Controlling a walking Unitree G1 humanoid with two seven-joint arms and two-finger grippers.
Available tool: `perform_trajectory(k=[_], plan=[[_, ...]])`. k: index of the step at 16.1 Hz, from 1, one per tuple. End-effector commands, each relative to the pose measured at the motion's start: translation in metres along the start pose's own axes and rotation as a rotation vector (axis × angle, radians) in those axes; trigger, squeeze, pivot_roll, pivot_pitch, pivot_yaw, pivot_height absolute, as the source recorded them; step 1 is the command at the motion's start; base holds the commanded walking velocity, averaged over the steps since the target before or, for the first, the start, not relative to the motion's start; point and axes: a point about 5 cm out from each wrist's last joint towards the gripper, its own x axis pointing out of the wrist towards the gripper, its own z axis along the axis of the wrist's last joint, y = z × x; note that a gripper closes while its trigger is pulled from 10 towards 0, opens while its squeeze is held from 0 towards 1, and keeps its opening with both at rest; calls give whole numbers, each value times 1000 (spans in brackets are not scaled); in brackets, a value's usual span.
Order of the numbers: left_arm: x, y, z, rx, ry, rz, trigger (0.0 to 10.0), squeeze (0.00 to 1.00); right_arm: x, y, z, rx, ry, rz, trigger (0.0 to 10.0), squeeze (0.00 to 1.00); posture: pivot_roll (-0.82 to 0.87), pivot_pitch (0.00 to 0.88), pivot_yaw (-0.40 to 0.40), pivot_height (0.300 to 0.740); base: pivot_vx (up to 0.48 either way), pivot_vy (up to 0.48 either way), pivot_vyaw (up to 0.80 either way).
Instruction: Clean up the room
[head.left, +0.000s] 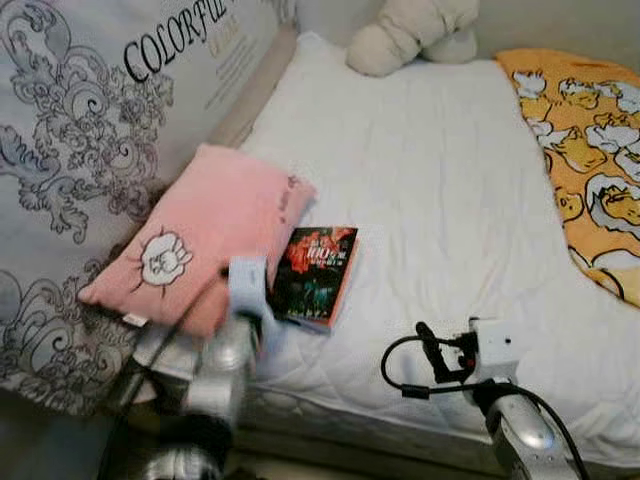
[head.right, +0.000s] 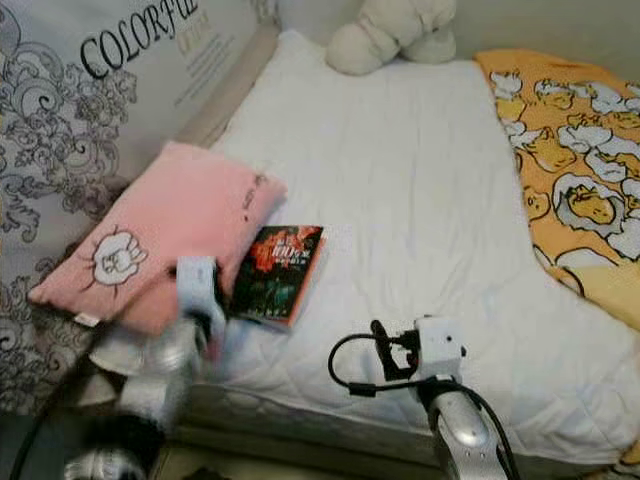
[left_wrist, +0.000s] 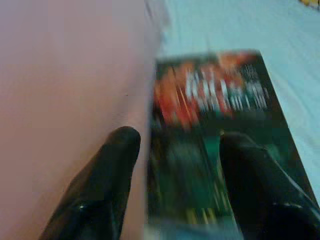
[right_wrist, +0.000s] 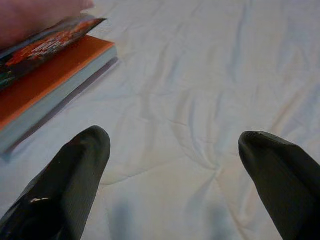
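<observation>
Book (head.left: 315, 277) pickup is your step: left gripper (left_wrist: 177, 145) spread astride its near edge beside the pink pillow (head.left: 200, 235); close squarely. Right gripper (right_wrist: 175, 150) hovers spread.

both arms reach forward — left hand (left_wrist: 175, 145) and right hand (right_wrist: 175, 150) fingers spread apart.

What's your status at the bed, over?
Left gripper open, over book by pink pillow. Right gripper open above white sheet. Nothing blocking.
</observation>
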Motion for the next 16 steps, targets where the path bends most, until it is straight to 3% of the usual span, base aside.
perform_trajectory(k=[1,3,4,6,7,8,10,11,12,13,14,16], plan=[[4,-6,18,59,-79,-37,10000,0,6,-3,5,10,-26,-24,10000,0,27,0,-26,732,0,0,0],[-8,-21,47,224,-247,-148,10000,0,14,-4,18,-1,-73,-56,10000,0,41,0,-30,732,0,0,0],[-17,-27,53,254,-291,-193,10000,0,15,-6,22,-3,-96,-76,10000,0,45,0,-32,732,0,0,0],[-24,-19,46,173,-244,-168,10000,0,12,-5,21,32,-97,-100,10000,0,48,0,-30,732,0,0,0],[-15,-12,41,119,-198,-124,10000,0,15,-6,15,40,-73,-119,10000,0,47,0,-26,732,0,0,0],[-7,-8,43,130,-177,-90,10000,0,18,-7,14,73,-68,-138,10000,0,46,0,-25,732,0,0,0],[-1,-8,64,374,-262,-47,10000,0,26,-13,18,158,-73,-183,10000,0,45,0,-22,732,0,0,0],[-2,-8,75,480,-315,-28,10000,0,33,-15,21,268,-73,-209,10000,0,42,0,-15,732,0,0,0],[-6,-10,82,583,-367,-31,10000,0,41,-10,24,319,-61,-170,10000,0,40,0,-12,732,0,0,0],[-8,-13,83,583,-384,-58,10000,0,44,-7,27,315,-64,-151,10000,0,47,0,-10,732,0,0,0],[-10,-19,80,519,-382,-107,10000,1000,50,-4,31,296,-67,-135,10000,0,53,0,-9,732,0,0,0],[-3,-23,63,360,-236,-164,10000,1000,49,-9,34,251,-88,-165,10000,0,62,0,-14,732,0,0,0]])
